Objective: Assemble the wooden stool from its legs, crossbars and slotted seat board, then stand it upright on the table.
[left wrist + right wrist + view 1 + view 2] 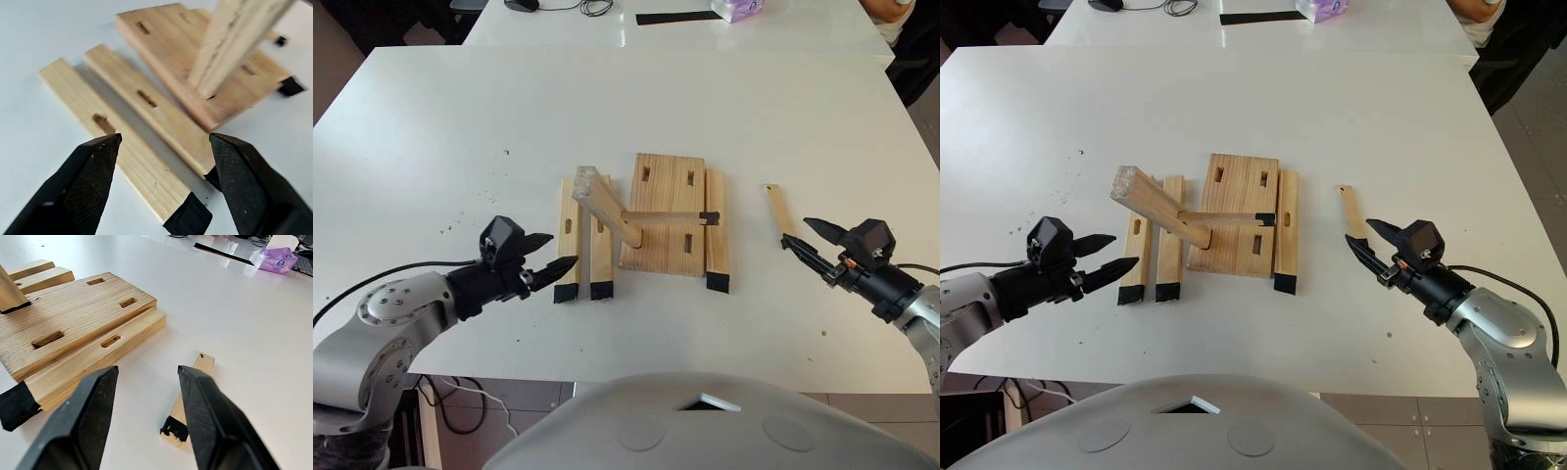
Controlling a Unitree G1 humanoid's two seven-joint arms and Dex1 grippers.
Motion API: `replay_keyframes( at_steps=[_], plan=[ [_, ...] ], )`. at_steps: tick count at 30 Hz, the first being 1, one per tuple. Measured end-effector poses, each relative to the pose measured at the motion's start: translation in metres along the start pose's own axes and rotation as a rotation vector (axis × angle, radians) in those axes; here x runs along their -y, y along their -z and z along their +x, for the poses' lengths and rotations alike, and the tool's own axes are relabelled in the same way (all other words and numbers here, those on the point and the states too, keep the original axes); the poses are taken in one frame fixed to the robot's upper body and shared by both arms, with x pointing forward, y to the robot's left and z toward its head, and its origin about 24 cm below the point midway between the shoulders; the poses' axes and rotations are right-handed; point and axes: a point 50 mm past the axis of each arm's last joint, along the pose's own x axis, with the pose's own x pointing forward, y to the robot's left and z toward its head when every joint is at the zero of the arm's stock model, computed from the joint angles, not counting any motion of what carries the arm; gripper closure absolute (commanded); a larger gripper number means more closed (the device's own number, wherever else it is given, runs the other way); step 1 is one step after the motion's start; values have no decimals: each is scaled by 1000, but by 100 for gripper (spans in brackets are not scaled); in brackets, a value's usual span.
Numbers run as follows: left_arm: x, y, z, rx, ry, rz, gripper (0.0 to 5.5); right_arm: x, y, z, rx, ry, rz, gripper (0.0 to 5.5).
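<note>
Seat board [664, 220] central, two legs [568, 245] just left, one leg [716, 230] touching right, crossbar [776, 209] farther right

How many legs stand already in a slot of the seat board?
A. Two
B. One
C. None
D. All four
B: only the tilted leg rises out of the seat board, while the outer left leg, the inner left leg and the right leg lie flat beside it.
</note>
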Motion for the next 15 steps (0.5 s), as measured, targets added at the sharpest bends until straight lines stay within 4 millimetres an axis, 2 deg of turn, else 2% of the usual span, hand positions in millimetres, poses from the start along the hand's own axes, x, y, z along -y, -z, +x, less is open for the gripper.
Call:
replay_keyframes(
  at_steps=[5,10,15],
  plan=[
    [-2,9,6,-45,-143,-19,216,-2,1,2,-5,-4,-9,325],
    [11,17,17,-71,-120,-66,216,-4,0,6,4,-17,-9,325],
    [14,22,20,-109,-116,-82,216,-4,-2,8,12,-21,-13,325]
  ],
)
